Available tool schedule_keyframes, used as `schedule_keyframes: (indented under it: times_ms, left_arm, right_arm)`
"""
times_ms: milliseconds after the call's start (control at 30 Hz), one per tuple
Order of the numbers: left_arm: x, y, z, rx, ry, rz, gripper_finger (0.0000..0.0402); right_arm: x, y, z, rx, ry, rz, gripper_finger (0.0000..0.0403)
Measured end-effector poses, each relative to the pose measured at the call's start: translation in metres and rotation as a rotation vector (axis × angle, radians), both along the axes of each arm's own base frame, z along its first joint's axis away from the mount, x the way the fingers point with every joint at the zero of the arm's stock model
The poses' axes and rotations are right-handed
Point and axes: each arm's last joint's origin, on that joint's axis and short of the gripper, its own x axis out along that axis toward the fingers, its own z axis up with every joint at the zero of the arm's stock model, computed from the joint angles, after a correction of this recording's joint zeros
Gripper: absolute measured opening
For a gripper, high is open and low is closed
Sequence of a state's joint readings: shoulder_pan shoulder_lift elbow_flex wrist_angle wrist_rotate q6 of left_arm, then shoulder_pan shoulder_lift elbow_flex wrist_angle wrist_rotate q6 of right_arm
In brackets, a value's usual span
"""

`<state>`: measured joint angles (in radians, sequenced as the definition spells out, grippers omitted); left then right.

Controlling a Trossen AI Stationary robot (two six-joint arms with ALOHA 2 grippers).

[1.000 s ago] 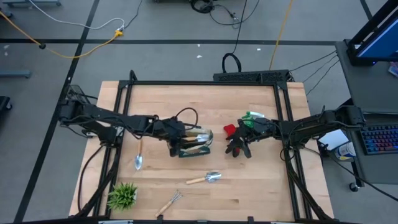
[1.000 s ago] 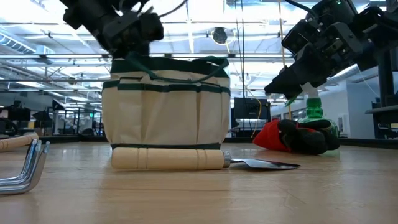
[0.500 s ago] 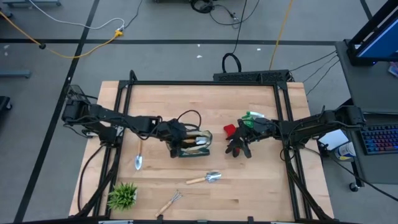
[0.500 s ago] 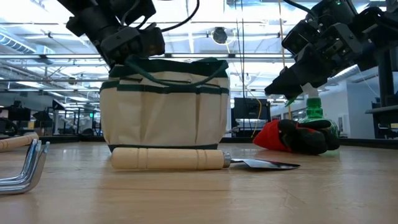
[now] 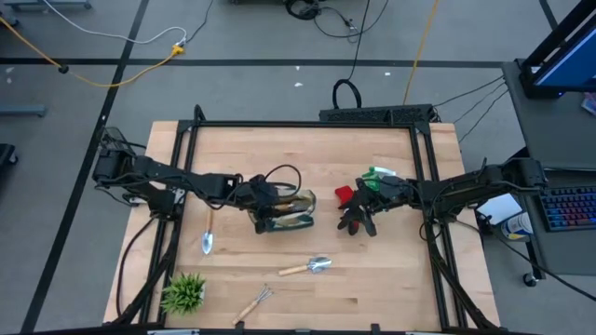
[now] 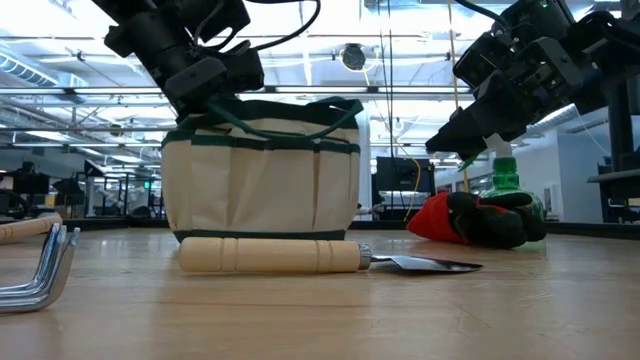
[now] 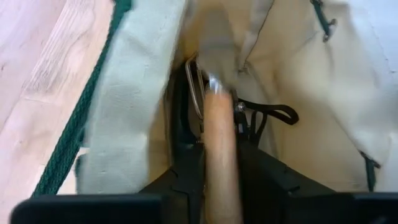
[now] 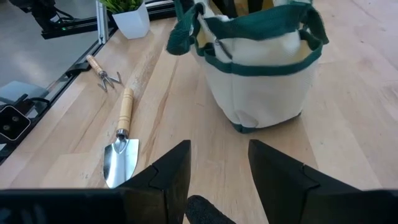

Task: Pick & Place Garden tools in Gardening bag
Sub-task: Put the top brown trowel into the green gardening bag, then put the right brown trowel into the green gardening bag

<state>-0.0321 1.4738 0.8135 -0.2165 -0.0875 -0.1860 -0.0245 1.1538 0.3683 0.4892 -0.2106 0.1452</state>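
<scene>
left gripper [image 7: 214,180] | over gardening bag [image 5: 284,212], jaws now parting around wooden-handled tool [image 7: 219,137] | release starting | right gripper [image 8: 214,171] open above gloves [image 5: 357,216]

A cream bag [image 6: 262,170] with green trim stands on the counter [image 6: 320,310]; a wooden-handled trowel [image 6: 300,256] lies just before it; the left pincer [image 6: 205,75] hangs at the bag's top edge; the right pincer [image 6: 470,125] hovers above red-and-black gloves [image 6: 480,220]; a green bottle [image 6: 507,172] stands behind them.
</scene>
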Motion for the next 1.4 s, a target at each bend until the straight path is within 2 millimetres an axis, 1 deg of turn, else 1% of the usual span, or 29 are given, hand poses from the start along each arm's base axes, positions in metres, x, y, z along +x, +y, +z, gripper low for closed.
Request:
schedule_keyframes:
  times_ms: [167, 333, 1400]
  left_arm:
    - [0.0000, 0.0000, 0.0000, 0.003, 0.000, 0.001, 0.0132]
    - [0.0000, 0.0006, 0.0001, 0.014, -0.001, 0.011, 0.0144]
    - [0.0008, 0.0004, 0.0006, 0.018, -0.011, 0.006, 0.0145]
  right_arm:
    - [0.0000, 0.0001, 0.0000, 0.000, 0.000, 0.000, 0.0157]
    - [0.0000, 0.0000, 0.0000, 0.000, 0.000, 0.000, 0.0157]
    - [0.0000, 0.0000, 0.0000, 0.000, 0.000, 0.000, 0.0157]
